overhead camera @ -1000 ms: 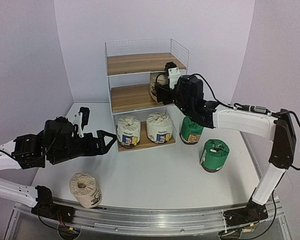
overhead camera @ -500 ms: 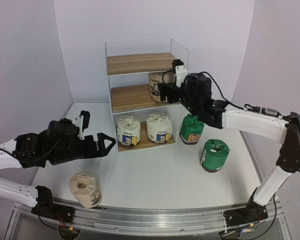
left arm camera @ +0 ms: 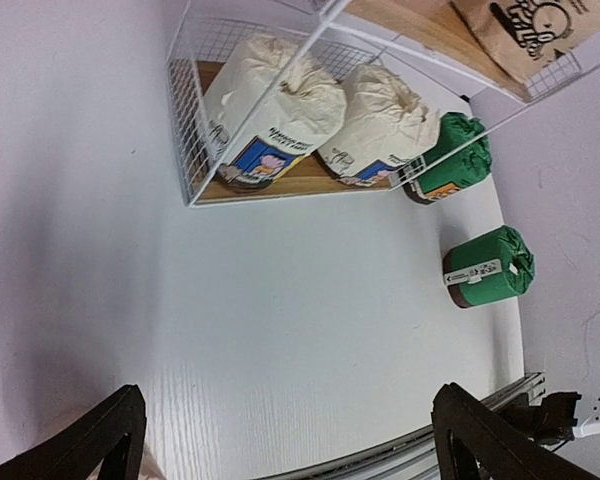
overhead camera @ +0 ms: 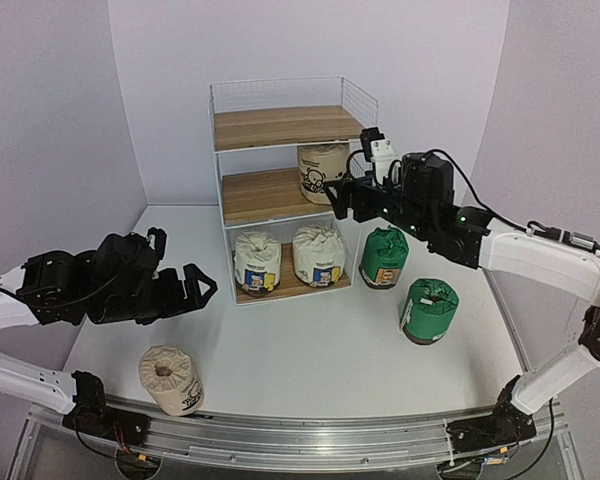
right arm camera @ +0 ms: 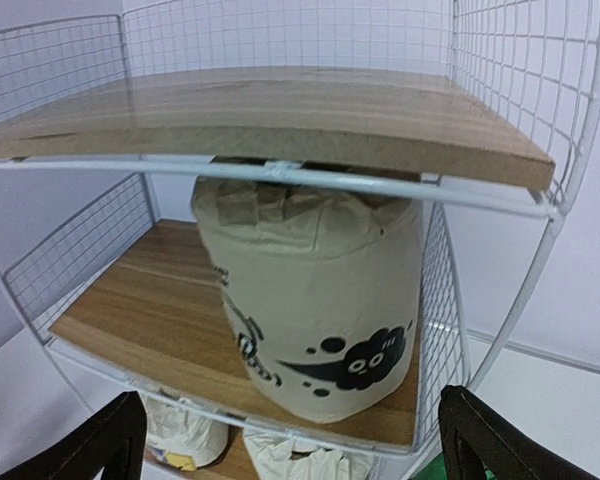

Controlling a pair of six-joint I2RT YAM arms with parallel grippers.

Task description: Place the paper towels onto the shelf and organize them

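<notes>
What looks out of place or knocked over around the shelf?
Nothing looks spilled or torn. Three rolls sit off the shelf, on the table: a green roll by its right side, a second green roll nearer the front, and a beige roll alone at front left.

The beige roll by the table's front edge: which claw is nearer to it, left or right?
Left. The left claw hangs beyond the beige roll, slightly to its right in the top view. The right claw is far across, at the shelf's middle board.
</notes>
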